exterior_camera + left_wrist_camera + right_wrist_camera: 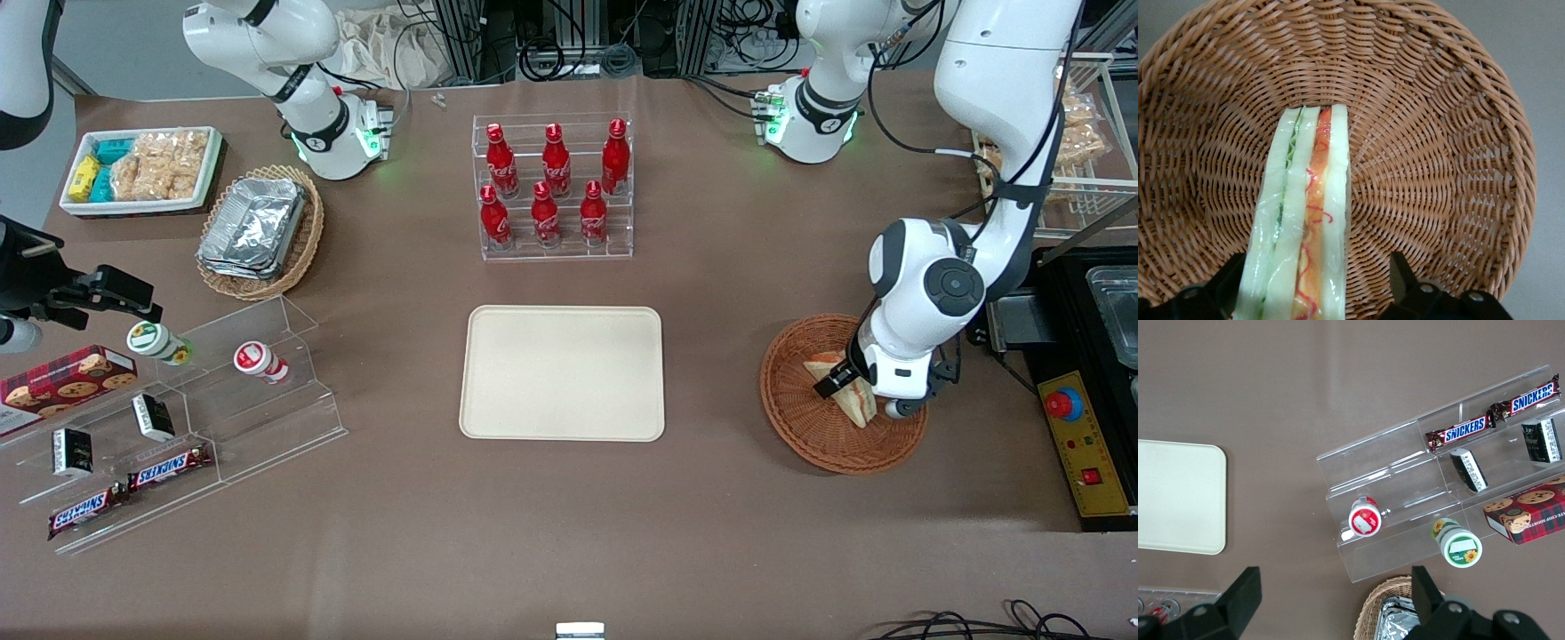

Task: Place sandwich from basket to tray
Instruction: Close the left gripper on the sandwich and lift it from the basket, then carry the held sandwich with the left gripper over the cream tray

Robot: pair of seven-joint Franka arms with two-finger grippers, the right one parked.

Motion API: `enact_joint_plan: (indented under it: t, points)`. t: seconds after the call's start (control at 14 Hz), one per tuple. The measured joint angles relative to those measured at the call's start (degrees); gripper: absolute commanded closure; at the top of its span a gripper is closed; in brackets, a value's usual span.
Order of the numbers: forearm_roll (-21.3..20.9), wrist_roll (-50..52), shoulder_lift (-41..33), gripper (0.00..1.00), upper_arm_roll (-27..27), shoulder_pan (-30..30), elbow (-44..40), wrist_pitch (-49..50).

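The sandwich [1305, 220], a wrapped wedge of white bread with green and orange-red layers, stands on edge in the round reddish-brown basket [1438, 133]. My left gripper [1317, 261] is down inside the basket and open. Its black fingers [1403, 277] straddle the sandwich, and a gap shows between the bread and one finger. In the front view the gripper [849, 387] hangs over the sandwich [855, 404] in the basket [787, 400]. The cream-beige tray [562, 373] lies bare at the table's middle, beside the basket toward the parked arm's end.
A clear rack of red cola bottles [553, 187] stands farther from the front camera than the tray. A yellow control box with a red button [1077, 436] lies beside the basket at the working arm's end. Acrylic shelves with snacks [178, 427] stand at the parked arm's end.
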State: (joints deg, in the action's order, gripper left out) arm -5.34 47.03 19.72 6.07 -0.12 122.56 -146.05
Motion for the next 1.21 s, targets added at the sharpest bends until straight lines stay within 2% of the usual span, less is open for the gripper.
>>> enact_joint_plan:
  t: [0.07,0.14,0.29,0.36,0.57,0.79,1.0,1.21]
  points:
    - [0.00,-0.02,0.00,0.44,0.00,0.00,0.00,-0.02]
    - [-0.01,-0.05,0.00,0.59,0.00,0.00,0.00,-0.05]
    - [-0.14,-0.59,-0.02,0.81,0.00,0.00,0.00,-0.10]
    - [-0.17,-0.91,-0.07,0.99,-0.01,0.00,-0.02,-0.13]
    - [-0.28,-1.06,-0.18,1.00,-0.01,0.00,-0.80,0.27]
    - [-0.44,-2.24,-0.47,1.00,0.01,0.00,-4.53,7.00]
    - [-0.47,-7.35,-1.75,1.00,0.05,-0.01,-12.98,20.85]
    - [-0.44,-17.13,-3.03,1.00,0.09,-0.02,-27.76,39.72]
